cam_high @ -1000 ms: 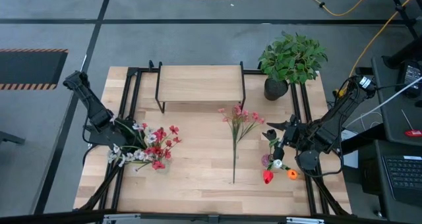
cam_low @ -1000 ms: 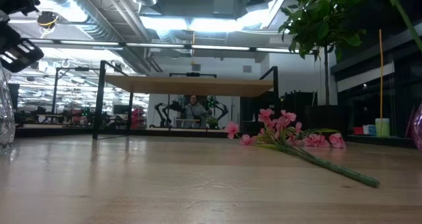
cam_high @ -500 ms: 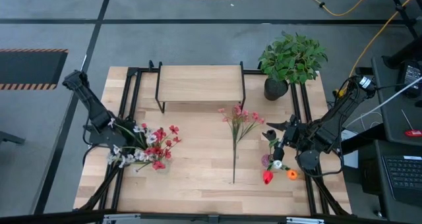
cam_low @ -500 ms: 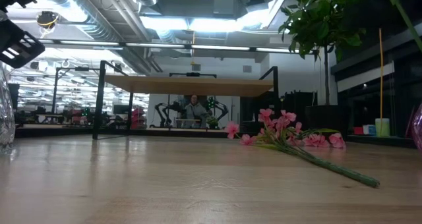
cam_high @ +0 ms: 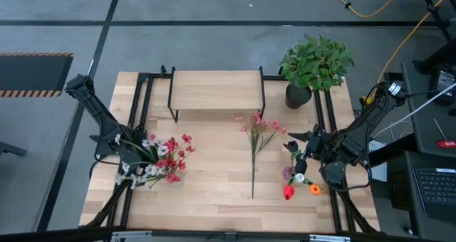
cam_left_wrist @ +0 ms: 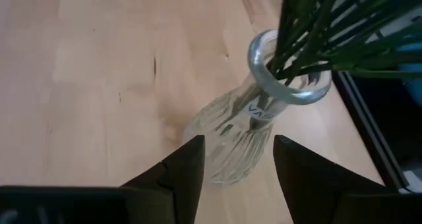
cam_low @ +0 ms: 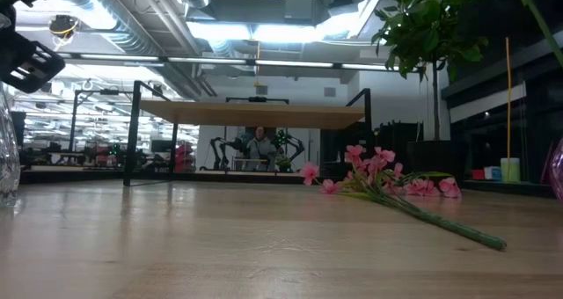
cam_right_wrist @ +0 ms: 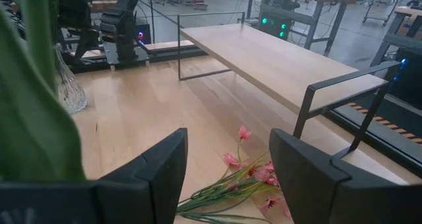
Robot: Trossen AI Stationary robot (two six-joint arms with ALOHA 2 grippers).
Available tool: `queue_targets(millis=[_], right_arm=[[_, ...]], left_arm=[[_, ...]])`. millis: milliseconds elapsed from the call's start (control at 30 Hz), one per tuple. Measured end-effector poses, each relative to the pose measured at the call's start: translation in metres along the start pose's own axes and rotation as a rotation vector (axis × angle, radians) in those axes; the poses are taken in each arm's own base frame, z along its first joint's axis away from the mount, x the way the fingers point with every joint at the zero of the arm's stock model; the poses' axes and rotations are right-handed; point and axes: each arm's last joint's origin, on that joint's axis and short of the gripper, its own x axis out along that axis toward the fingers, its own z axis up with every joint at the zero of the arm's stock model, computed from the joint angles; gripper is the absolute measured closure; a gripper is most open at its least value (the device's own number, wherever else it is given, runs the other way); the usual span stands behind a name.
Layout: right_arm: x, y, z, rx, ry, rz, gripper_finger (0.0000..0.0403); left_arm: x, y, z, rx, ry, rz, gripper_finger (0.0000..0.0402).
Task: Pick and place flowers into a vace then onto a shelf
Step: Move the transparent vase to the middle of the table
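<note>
While moving toward 6 o'clock, has released the vase (cam_left_wrist: 227, 128). Pinched narrow a second ago, part open now: left gripper (cam_left_wrist: 239, 145), empty, both fingers (cam_left_wrist: 181, 174) apparently clear of the glass. Left standing upright at 8 o'clock of the table, unsupported, with a full bunch of red, white and pink flowers (cam_high: 162, 160) leaning out toward the centre. Looks steady, no tilt seen in the left wrist view.

Meaning for the task, as a judgement: filling of this vase probably finished or paused, release clean. Not yet lifted to the shelf (cam_high: 216, 90), at 12 o'clock and bare on top.

Unchanged over the same second: right gripper (cam_right_wrist: 227, 178), hovering at 3 to 4 o'clock with fingers wide and nothing between them. Just beside it, a second vase (cam_high: 291, 175) with red and orange blooms.

Also untouched: one loose pink stem (cam_high: 255, 146) flat on the wood near the centre, blooms toward 12, cut end toward 6. In the low view, lying alone in front of the shelf.

Likely next, going by the layout: fetching that loose stem, within reach of either arm, or regripping a vase for the trip to the shelf. Risk worth watching: top-heavy bunch, narrow neck, easy to tip on a low grasp.
</note>
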Motion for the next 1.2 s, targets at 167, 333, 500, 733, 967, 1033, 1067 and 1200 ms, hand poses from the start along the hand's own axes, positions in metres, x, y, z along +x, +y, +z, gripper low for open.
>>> queue_targets(millis=[167,333,500,733,967,1033,1067,1200], right_arm=[[0.0,0.0,0.0,0.0,0.0,0.0,0.0186],[0.0,0.0,0.0,0.0,0.0,0.0,0.0186],[0.0,0.0,0.0,0.0,0.0,0.0,0.0186],[0.0,0.0,0.0,-0.002,0.0,0.0,0.0186],[0.0,0.0,0.0,-0.002,0.0,0.0,0.0186],[0.0,0.0,0.0,-0.002,0.0,0.0,0.0186],[0.0,0.0,0.0,-0.003,0.0,0.0,0.0186],[0.0,0.0,0.0,-0.003,0.0,0.0,0.0186]], left_arm=[[0.002,-0.001,0.0,0.013,-0.001,0.002,0.0228],[0.004,-0.004,0.005,0.064,-0.044,-0.013,0.0228],[0.008,-0.008,0.008,0.124,-0.075,-0.029,0.0228],[0.017,-0.008,0.006,0.157,-0.052,0.039,0.0229],[0.022,-0.013,0.012,0.237,-0.111,0.018,0.0229],[0.022,-0.014,0.013,0.249,-0.122,0.019,0.0229],[0.022,-0.014,0.014,0.249,-0.127,0.027,0.023],[0.021,-0.012,0.014,0.265,-0.146,0.074,0.0253]])
